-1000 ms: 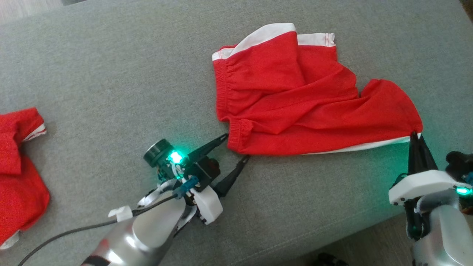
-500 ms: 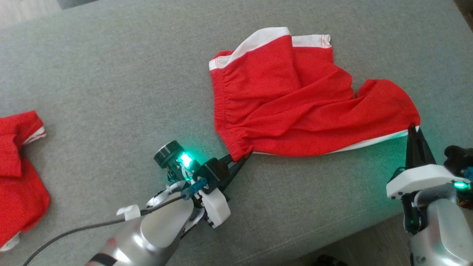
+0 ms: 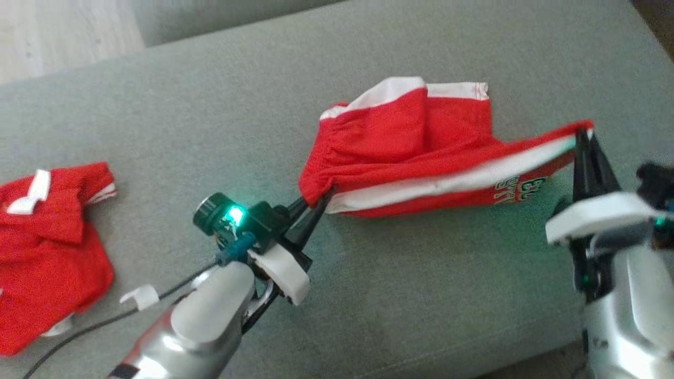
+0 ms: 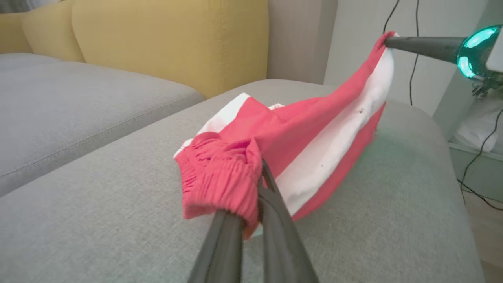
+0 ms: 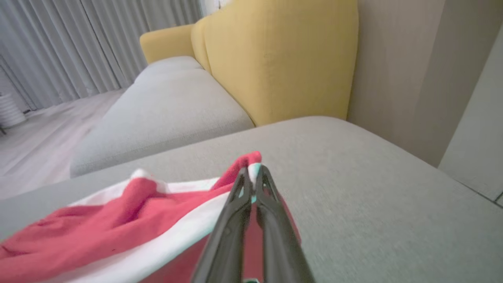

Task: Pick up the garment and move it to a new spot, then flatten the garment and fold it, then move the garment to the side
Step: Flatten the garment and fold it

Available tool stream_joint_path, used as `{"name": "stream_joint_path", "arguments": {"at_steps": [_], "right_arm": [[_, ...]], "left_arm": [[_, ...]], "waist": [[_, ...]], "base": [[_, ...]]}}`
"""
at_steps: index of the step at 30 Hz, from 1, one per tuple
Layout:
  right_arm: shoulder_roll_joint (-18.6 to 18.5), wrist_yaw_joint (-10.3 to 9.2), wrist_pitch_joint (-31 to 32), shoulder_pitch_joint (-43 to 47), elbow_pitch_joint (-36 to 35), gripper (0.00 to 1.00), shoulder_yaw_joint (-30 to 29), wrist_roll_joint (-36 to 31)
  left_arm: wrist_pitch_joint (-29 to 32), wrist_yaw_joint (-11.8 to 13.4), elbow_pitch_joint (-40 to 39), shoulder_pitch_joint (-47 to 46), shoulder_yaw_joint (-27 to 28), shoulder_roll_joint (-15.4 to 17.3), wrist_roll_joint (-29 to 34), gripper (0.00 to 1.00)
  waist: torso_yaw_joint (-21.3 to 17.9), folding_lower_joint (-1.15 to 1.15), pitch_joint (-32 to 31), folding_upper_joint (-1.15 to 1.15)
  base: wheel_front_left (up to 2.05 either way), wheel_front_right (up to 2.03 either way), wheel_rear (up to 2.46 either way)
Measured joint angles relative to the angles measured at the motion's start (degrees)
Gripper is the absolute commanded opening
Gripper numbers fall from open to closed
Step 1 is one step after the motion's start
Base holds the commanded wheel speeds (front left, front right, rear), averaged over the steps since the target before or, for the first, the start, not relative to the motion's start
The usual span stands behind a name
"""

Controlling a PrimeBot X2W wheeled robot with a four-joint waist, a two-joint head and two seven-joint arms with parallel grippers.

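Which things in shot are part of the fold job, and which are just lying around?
In the job:
- red shorts
- left gripper, shut on their waistband corner
- right gripper, shut on their far corner

Lying about:
- second red garment, at the left on the grey seat
- yellow back cushion

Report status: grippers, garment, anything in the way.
Both shut on the shorts: left gripper at waistband, right gripper at hem corner. Near edge lifted, far part on the seat. Second red garment apart, far left.
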Motion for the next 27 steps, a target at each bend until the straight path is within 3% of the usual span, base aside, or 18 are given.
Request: {"name": "stream_joint_path", "arguments": {"at_steps": [5, 9, 16, 23, 27], "right_arm": [[-0.98, 0.0, 5.82, -6.26, -3.22, 0.0, 4.71, 3.21], [-2.75, 0.0, 8.94, -13.5, -3.7, 0.0, 8.25, 7.0], [-4.67, 0.0, 7.9, -23.15, -3.19, 0.0, 10.89, 8.72], [-5.64, 0.0, 7.88, -22.96, 1.66, 0.0, 10.11, 9.51], [-5.78, 0.0, 10.79, -17.79, 3.21, 0.0, 9.31, 13.6]], "left_arm": [[5.04, -0.01, -3.57, -5.3, -1.75, 4.5, -5.97, 0.0], [10.16, -0.01, -7.46, -13.02, -2.33, 8.2, -14.24, 0.0], [12.49, -0.01, -10.5, -20.9, -0.25, 12.26, -20.86, 0.0], [12.76, 0.0, -12.47, -21.33, 3.31, 12.95, -27.03, 0.0], [17.29, 0.0, -15.43, -14.52, 5.04, 11.11, -37.47, 0.0]], "waist": [[1.09, 0.0, -3.53, 0.0], [1.64, 0.0, -6.54, 0.0], [2.78, 0.0, -9.76, 0.0], [4.91, 0.0, -11.22, 0.0], [5.84, 0.0, -10.88, 0.0]], "base": [[0.0, 0.0, 0.0], [0.0, 0.0, 0.0], [0.0, 0.0, 0.0], [0.0, 0.0, 0.0], [0.0, 0.0, 0.0]]}}
